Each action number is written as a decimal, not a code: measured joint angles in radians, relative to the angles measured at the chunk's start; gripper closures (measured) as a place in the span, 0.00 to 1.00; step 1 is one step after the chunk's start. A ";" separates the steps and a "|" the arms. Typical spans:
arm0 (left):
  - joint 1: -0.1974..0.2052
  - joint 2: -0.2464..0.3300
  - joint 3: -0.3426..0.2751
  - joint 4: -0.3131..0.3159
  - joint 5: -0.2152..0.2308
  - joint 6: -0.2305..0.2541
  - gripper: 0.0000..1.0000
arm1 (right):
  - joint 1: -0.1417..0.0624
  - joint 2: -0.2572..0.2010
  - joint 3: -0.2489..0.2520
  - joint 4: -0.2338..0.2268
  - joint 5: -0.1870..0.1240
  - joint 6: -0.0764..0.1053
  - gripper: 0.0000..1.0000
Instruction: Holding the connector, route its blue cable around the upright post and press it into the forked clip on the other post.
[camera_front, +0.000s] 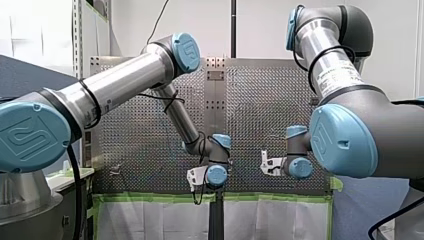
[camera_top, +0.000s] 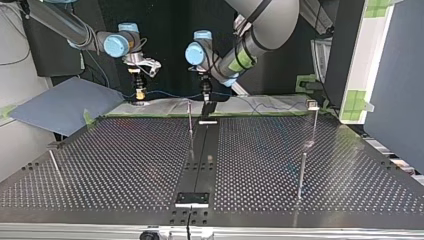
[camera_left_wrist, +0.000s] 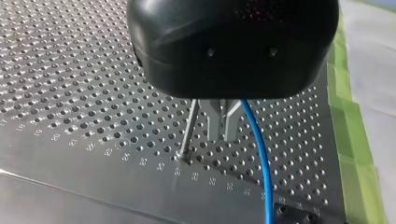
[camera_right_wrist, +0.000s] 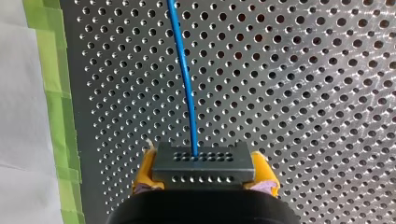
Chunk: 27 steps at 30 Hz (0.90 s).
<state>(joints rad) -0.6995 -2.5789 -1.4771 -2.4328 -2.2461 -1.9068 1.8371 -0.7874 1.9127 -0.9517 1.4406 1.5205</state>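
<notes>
While right pincer (camera_top: 140, 93) at top view's left clamps grey connector (camera_right_wrist: 204, 163) between yellow pads (camera_right_wrist: 145, 170), blue cable (camera_top: 167, 93) leaves connector, trails rightward along far edge of tabletop (camera_top: 125, 160). Mid-view: thin upright post (camera_top: 190, 122). Just right of it, left pincer (camera_top: 206, 102), metal fingers (camera_left_wrist: 214, 123) drawn together, cable running just beside them. Far right: forked clip (camera_top: 312, 104) atop second post, well apart from both pincers.

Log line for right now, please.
right tool: shut on connector | blue cable: leads off connector, passes beside left tool | left tool: above table, beside upright post
</notes>
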 joint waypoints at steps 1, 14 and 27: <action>0.002 -0.001 0.001 0.000 0.008 -0.002 1.00 | 0.000 0.000 -0.002 0.002 0.000 0.000 1.00; 0.036 -0.004 0.012 -0.018 0.109 -0.020 1.00 | 0.002 0.000 -0.012 0.016 0.002 -0.003 1.00; 0.065 -0.009 0.046 -0.057 0.160 -0.044 1.00 | 0.000 0.000 -0.029 0.049 0.033 -0.006 1.00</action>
<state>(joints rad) -0.6349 -2.5880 -1.4313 -2.4897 -2.0859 -1.9505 1.8372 -0.7873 1.8832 -0.9031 1.4741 1.5149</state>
